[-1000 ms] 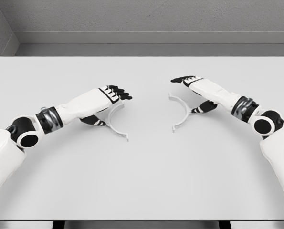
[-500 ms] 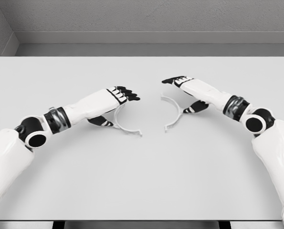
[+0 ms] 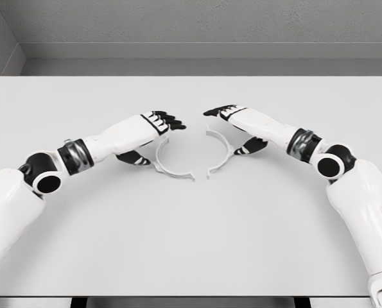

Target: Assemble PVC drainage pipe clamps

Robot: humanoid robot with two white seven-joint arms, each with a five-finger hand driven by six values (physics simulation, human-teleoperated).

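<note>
Left robot hand [image 3: 153,128] grips left clamp half [image 3: 171,168], white half ring, near middle of desk [image 3: 191,250]. Right robot hand [image 3: 232,122] grips right clamp half [image 3: 220,153]. Open sides face each other. Ring ends near front edge sit close, maybe not touching; hard to see.

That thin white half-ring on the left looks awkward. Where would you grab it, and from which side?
Grip the left half-ring at the middle of its curved back, coming from its outer, left side. The open side faces the right half-ring, so the ends stay free to meet. The left hand already holds it so, fingers over the band, thumb below.
</note>
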